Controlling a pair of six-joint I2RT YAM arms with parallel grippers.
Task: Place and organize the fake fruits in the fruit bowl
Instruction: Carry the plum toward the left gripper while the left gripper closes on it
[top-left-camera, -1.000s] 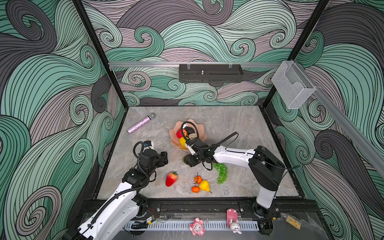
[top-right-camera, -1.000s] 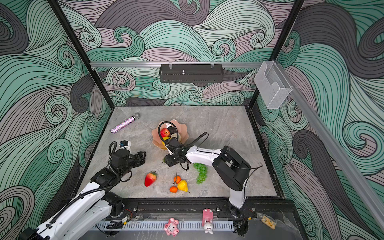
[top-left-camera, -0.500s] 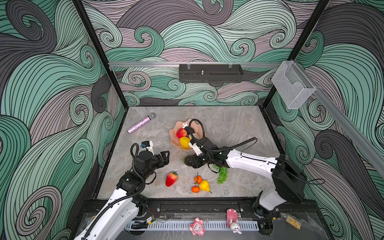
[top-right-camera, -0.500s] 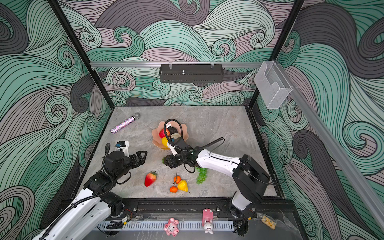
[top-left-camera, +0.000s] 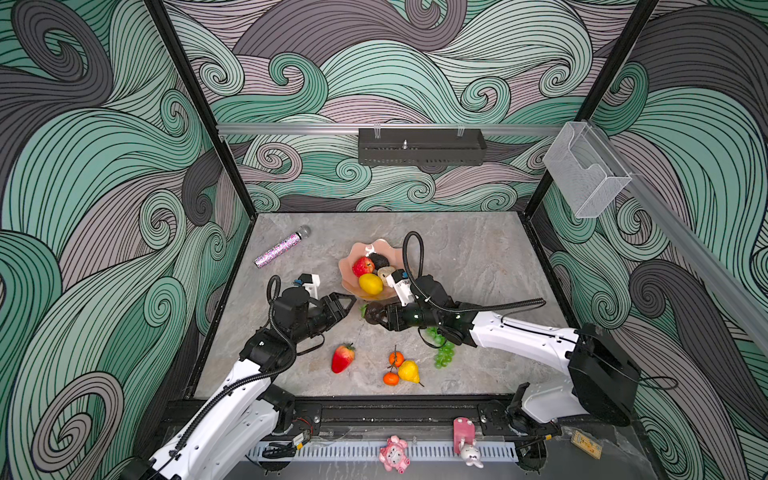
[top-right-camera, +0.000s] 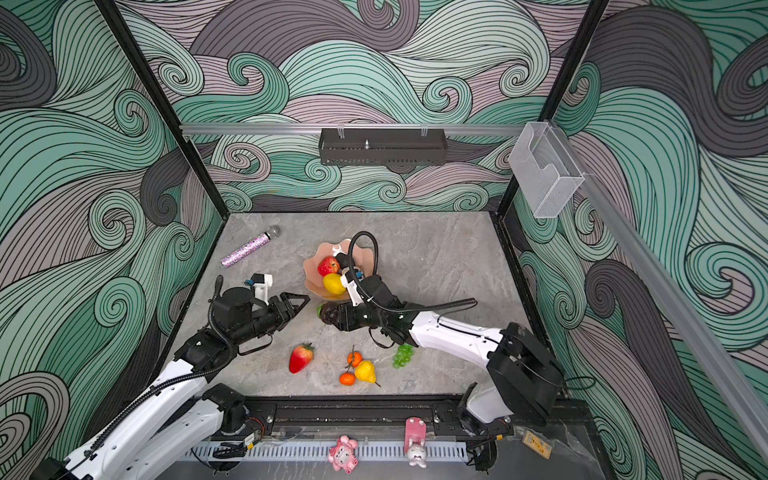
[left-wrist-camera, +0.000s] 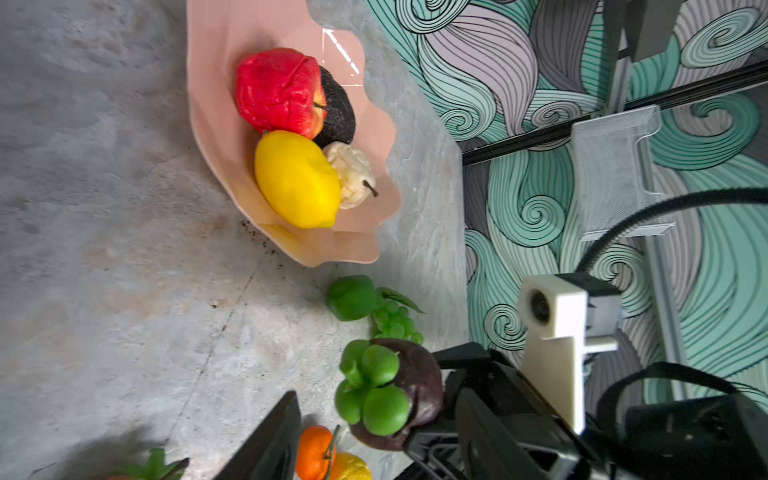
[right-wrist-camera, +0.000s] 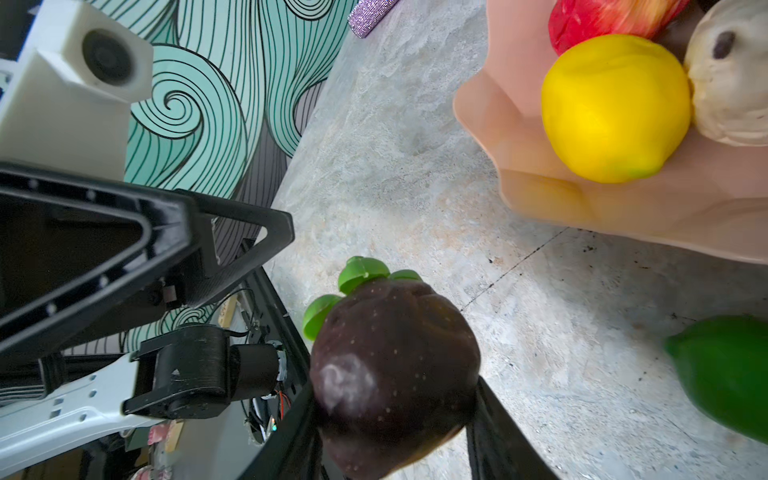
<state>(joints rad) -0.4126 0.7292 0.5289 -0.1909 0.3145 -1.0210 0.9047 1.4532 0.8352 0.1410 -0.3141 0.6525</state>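
Swirl-patterned walls (top-left-camera: 374, 75), grey marbled tabletop (top-left-camera: 478, 257), left hand (top-left-camera: 347, 303) apart, right hand (top-left-camera: 380, 316) clamped on dark fruit (right-wrist-camera: 390, 365)

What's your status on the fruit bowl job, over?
Right hand shut on dark purple round plastic fruit with green leaves; left hand open, empty. Salmon-pink scalloped glossy bowl holds four fruits. Green plastic lime on table between bowl and held fruit.
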